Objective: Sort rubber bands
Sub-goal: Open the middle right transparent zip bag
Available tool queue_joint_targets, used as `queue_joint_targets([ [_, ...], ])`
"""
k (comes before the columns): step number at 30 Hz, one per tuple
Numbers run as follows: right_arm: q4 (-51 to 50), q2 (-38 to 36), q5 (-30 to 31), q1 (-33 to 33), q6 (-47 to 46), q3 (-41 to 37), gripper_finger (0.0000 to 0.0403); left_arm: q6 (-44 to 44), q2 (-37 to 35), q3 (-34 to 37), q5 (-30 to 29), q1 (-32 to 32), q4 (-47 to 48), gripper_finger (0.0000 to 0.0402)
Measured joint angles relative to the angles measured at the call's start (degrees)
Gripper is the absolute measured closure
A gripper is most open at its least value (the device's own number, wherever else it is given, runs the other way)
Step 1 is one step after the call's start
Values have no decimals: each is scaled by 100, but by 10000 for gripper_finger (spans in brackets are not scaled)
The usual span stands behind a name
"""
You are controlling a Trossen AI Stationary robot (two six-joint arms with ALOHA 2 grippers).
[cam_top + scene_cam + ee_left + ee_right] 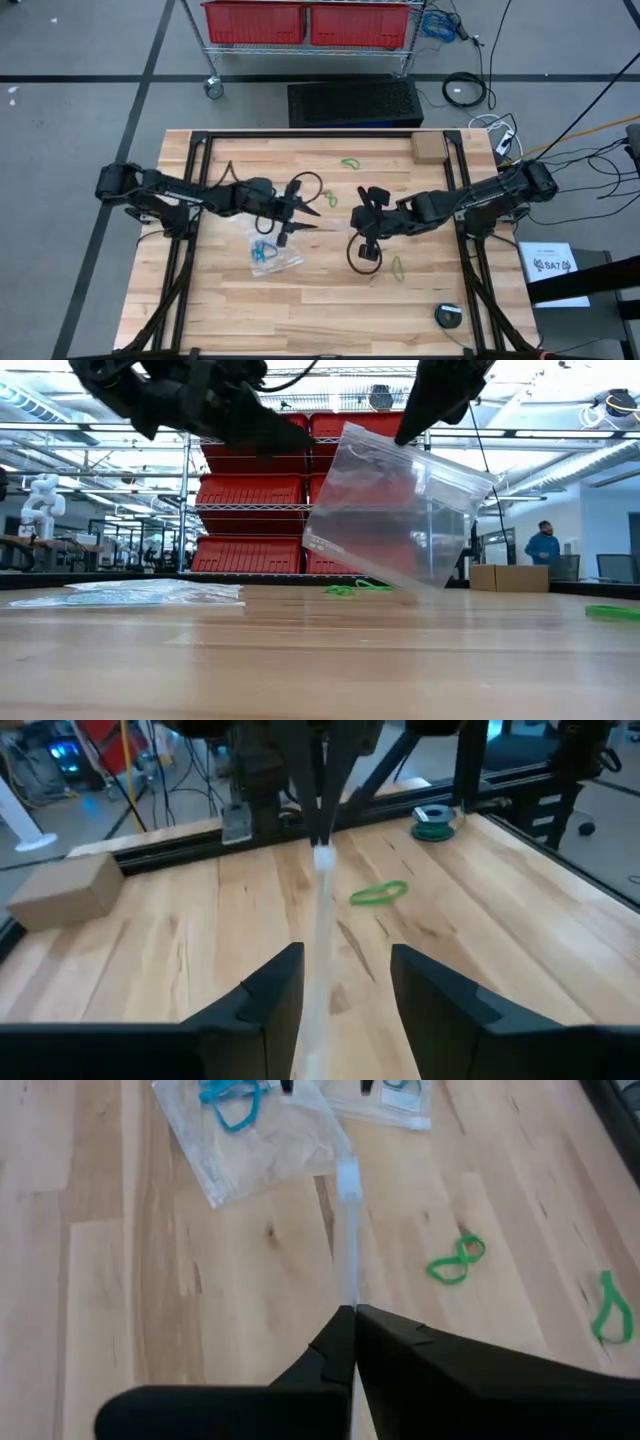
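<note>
Bag [400, 510] between left and right arms

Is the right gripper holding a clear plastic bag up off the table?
Yes, the right gripper is shut on the edge of a clear plastic bag, which hangs above the wooden table.

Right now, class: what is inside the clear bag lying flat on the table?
Blue rubber bands show through the flat clear bag. Its far end is cut off in the right wrist view, so a count is impossible.

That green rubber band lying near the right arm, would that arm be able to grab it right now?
Probably not yet. The right gripper is shut on a clear bag, held up off the table, so it has no free fingers. The green band itself lies uncovered on the wood close by.
</note>
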State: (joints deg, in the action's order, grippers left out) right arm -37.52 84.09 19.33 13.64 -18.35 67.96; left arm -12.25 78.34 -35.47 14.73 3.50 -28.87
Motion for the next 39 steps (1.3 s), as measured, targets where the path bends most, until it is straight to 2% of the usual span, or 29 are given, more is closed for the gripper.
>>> queue_joint_targets([
  [12, 50, 0, -2, -19, 235, 0, 403, 149, 583, -858, -131, 12, 533, 242],
  [23, 92, -2, 2, -19, 282, 0, 403, 151, 868, -1112, -132, 7, 569, 246],
  [30, 95, -2, 4, -17, 282, 0, 403, 134, 868, -1114, -132, 5, 536, 296],
  [39, 221, -2, 4, -19, 299, 0, 403, -74, 868, -1114, -133, 5, 378, 388],
])
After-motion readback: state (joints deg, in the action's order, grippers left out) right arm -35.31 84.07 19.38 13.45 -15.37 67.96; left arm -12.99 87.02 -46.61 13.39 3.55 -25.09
